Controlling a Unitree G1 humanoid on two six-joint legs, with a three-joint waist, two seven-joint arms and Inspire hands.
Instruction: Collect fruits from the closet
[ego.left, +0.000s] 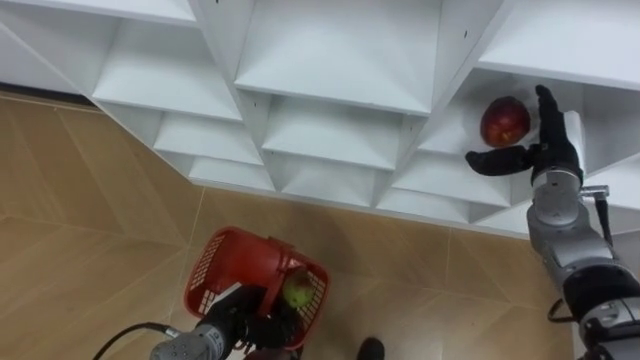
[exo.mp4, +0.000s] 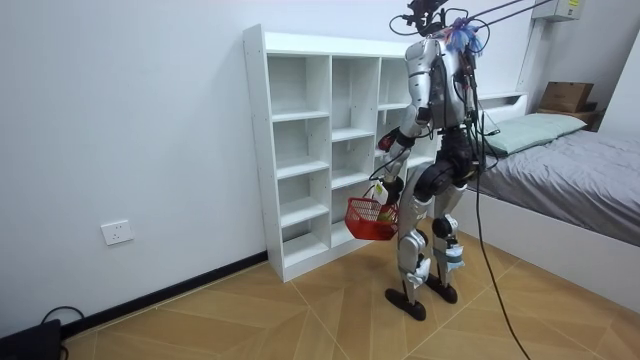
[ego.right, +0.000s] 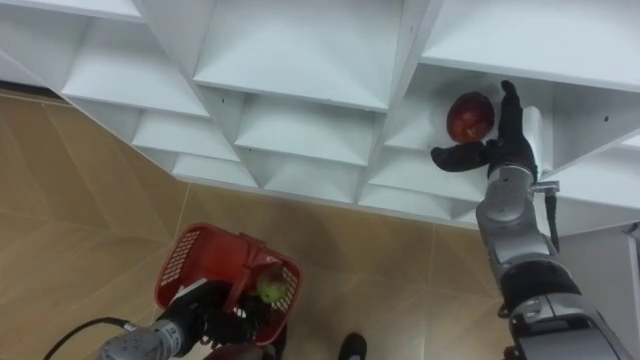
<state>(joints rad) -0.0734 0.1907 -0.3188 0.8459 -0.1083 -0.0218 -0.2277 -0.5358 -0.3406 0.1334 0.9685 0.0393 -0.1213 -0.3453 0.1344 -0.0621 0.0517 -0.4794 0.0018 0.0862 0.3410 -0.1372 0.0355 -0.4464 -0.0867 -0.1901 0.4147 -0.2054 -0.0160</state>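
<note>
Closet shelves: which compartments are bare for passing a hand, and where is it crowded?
Bare: the compartments left of and below the red apple. Crowded: the apple's compartment, where the open right hand is beside it.

The closet (ego.left: 330, 60) is plain white. Inside it, the apple (ego.left: 505, 121) is deep red with a yellowish patch, and the right hand (ego.left: 548, 145) beside it is black. Below the closet, the floor (ego.left: 90, 200) is tan wood in a herringbone pattern. The basket (ego.left: 215, 262) is red lattice, and the fruit (ego.left: 297, 289) in it is green-yellow with a red blush. The left hand (ego.left: 240, 325) is black.
</note>
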